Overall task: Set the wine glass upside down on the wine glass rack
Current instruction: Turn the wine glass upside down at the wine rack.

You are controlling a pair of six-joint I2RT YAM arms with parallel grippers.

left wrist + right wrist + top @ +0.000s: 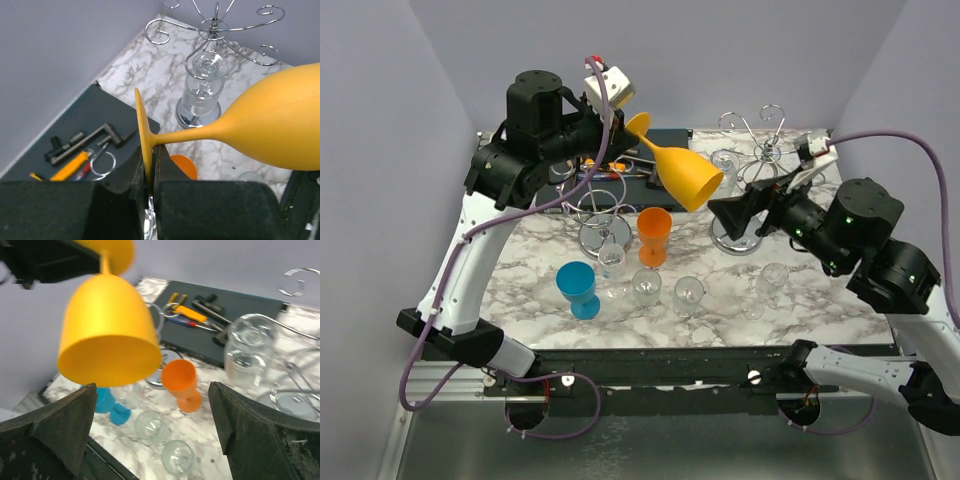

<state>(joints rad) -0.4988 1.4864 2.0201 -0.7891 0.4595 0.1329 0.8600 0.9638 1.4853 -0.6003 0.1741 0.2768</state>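
A yellow wine glass [685, 175] hangs in the air between the two wire racks, tilted with its foot up-left and its open bowl down-right. My left gripper [625, 125] is shut on the edge of its foot, as the left wrist view shows [149, 175], with the bowl [280, 125] stretching right. The right-hand rack [760, 150] carries one clear glass [725, 165] hanging upside down, also in the left wrist view [202, 90]. My right gripper [735, 215] is open and empty, just right of and below the yellow bowl [107, 330].
A second wire rack [605, 200] stands left of centre. An orange glass [655, 235], a blue glass [580, 290] and several clear glasses [647, 287] stand on the marble table. A dark tool tray [665, 140] lies at the back.
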